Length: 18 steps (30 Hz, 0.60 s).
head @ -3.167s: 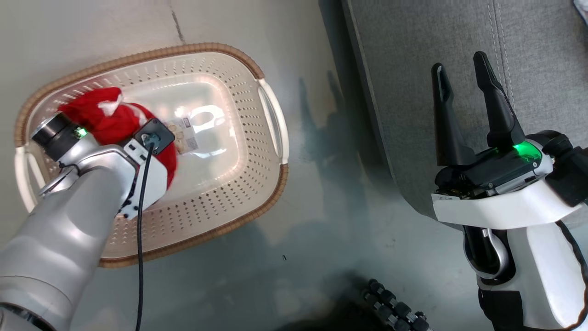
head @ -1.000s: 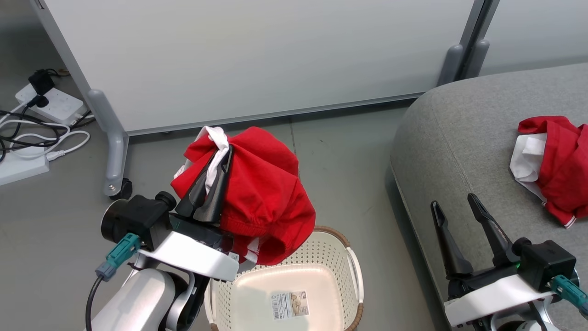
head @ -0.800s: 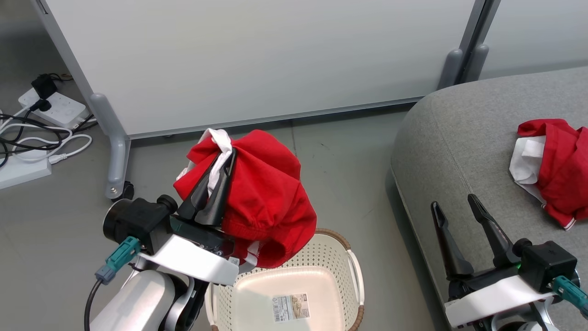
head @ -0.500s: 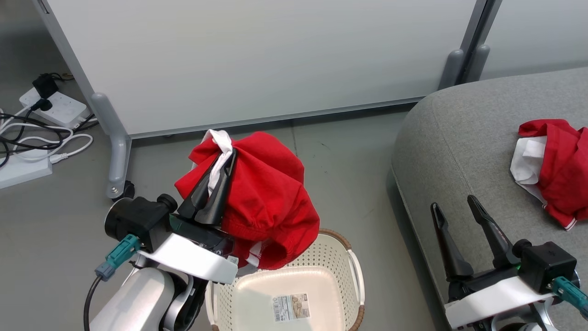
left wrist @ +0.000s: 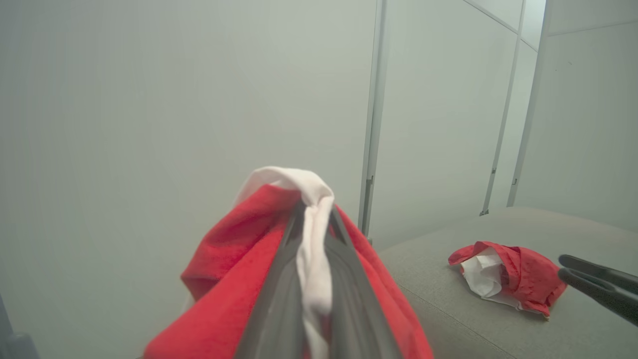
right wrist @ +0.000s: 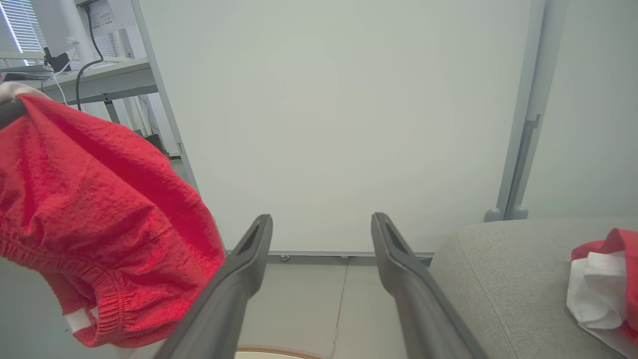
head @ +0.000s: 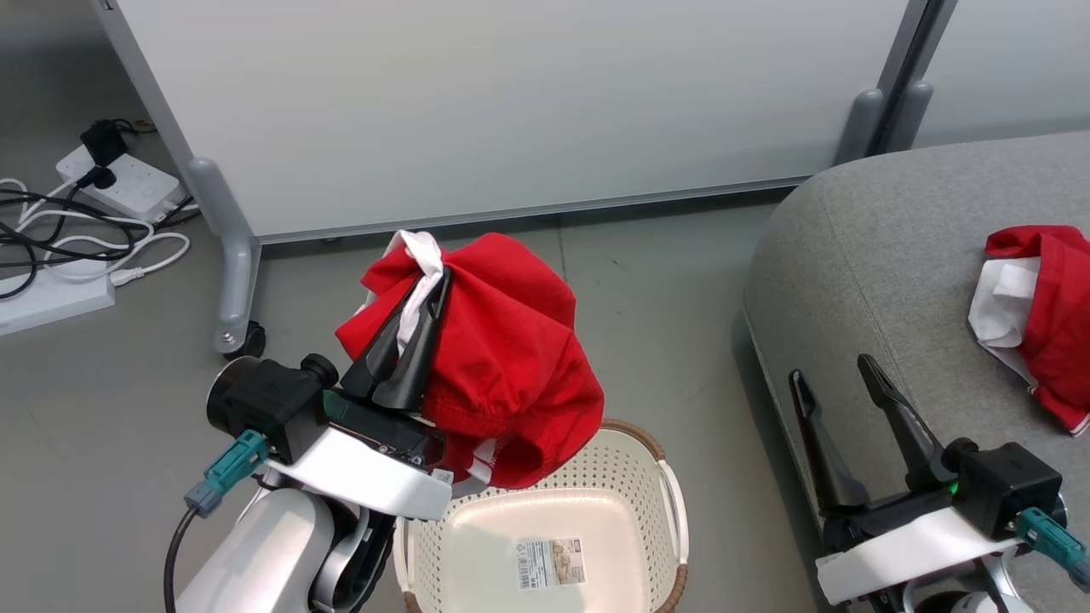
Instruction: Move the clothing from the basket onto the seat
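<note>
Mid-frame, the left gripper (head: 430,285) pinches the red clothing (head: 511,366) tight, above the basket (head: 660,464) at the bottom. It should hold still until the right gripper comes over and grips the clothing, then let go. The right gripper (head: 827,367), lower right, stands spread and empty.

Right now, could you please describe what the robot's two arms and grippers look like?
Both the left gripper and right gripper have two long, tapered dark fingers on a black body with a white cover. A teal plug sits at each wrist; the left one trails a black cable.
</note>
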{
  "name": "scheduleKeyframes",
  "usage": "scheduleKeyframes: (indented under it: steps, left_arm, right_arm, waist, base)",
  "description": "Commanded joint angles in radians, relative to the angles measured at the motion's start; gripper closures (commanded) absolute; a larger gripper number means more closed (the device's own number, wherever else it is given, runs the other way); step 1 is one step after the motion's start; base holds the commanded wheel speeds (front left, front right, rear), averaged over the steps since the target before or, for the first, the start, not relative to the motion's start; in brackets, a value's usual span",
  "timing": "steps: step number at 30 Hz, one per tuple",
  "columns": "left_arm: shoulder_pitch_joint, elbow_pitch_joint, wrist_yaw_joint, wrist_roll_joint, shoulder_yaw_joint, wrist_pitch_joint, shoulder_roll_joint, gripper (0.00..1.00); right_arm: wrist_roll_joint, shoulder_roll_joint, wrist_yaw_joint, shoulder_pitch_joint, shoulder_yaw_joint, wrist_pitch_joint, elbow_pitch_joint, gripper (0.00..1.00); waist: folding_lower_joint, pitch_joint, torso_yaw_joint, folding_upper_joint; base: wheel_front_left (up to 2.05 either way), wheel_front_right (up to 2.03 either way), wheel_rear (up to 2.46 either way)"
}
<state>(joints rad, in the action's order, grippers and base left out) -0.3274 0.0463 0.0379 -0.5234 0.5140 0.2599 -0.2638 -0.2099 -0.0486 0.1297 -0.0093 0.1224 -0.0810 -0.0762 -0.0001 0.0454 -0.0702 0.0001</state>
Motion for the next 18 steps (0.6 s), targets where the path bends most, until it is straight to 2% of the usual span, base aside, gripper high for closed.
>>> scheduleKeyframes:
  steps: [1, 6, 12, 18]
  left_arm:
    - [0.0, 0.002, -0.004, 0.008, -0.006, 0.005, 0.002, 1.0]
    - [-0.012, 0.006, -0.021, 0.022, -0.007, 0.005, 0.016, 1.0]
    - [-0.031, 0.01, -0.04, 0.038, 0.011, 0.005, 0.039, 1.0]
    - [-0.042, 0.015, -0.054, 0.052, 0.023, 0.005, 0.059, 1.0]
  right_arm:
    - [0.005, -0.004, 0.002, -0.01, 0.004, -0.004, -0.004, 0.0]
    - [-0.007, -0.004, 0.002, -0.061, 0.085, -0.009, -0.011, 0.0]
    - [-0.054, -0.004, 0.002, -0.175, 0.282, -0.024, 0.031, 0.0]
    - [-0.114, -0.005, 0.002, -0.285, 0.462, -0.061, 0.13, 0.0]
  waist:
    - [0.0001, 0.0, 0.006, -0.0001]
    - [0.0001, 0.005, 0.028, -0.0001]
    - [0.0001, 0.015, 0.062, -0.0001]
    - [0.0001, 0.027, 0.084, -0.0001]
  base:
    - [0.0, 0.0, 0.0]
    - [0.0, 0.0, 0.0]
    - [0.0, 0.0, 0.0]
    - [0.0, 0.0, 0.0]
